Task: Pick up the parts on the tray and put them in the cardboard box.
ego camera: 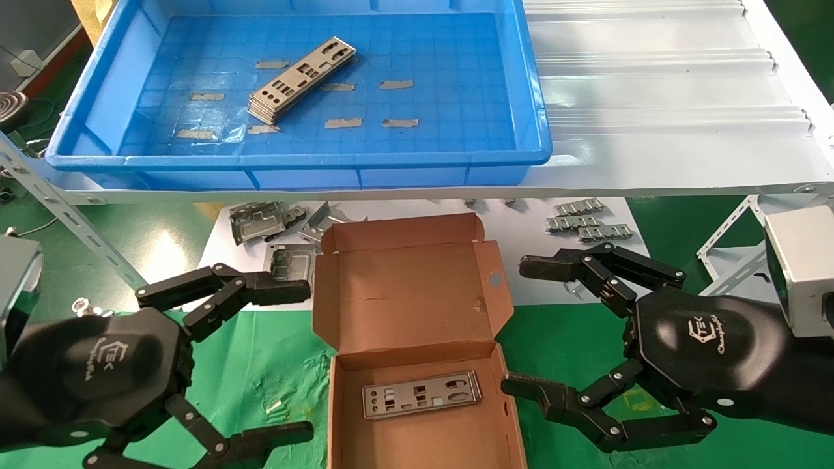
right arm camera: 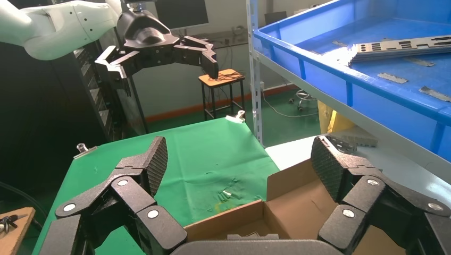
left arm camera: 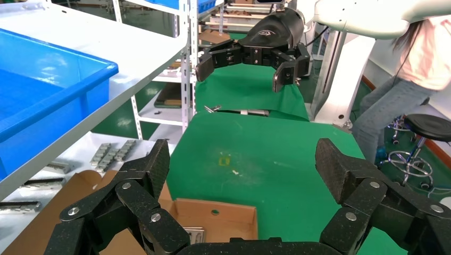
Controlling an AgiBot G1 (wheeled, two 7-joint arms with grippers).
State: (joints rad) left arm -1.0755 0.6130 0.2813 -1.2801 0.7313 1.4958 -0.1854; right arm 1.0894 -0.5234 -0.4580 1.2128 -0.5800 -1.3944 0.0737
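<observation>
A small stack of silvery punched plates, the parts (ego camera: pixel 301 79) (right arm camera: pixel 400 47), lies in the blue tray (ego camera: pixel 529 111) (right arm camera: pixel 298 50) (left arm camera: pixel 64 98) on the upper shelf. One more plate (ego camera: pixel 421 394) (left arm camera: pixel 192 234) lies flat in the open cardboard box (ego camera: pixel 397 303) (left arm camera: pixel 223 218) (right arm camera: pixel 298 204) on the green cloth below. My left gripper (ego camera: pixel 287 355) (left arm camera: pixel 242 164) hovers open just left of the box, holding nothing. On the box's right side my right gripper (ego camera: pixel 524 326) (right arm camera: pixel 239 159) is open and empty too.
Bent grey brackets (ego camera: pixel 260 221) and ridged metal strips (ego camera: pixel 589 221) lie on a white sheet under the shelf, behind the box. A white corrugated panel (ego camera: pixel 658 85) sits right of the tray. Slotted shelf struts (ego camera: pixel 65 215) slant down at both sides.
</observation>
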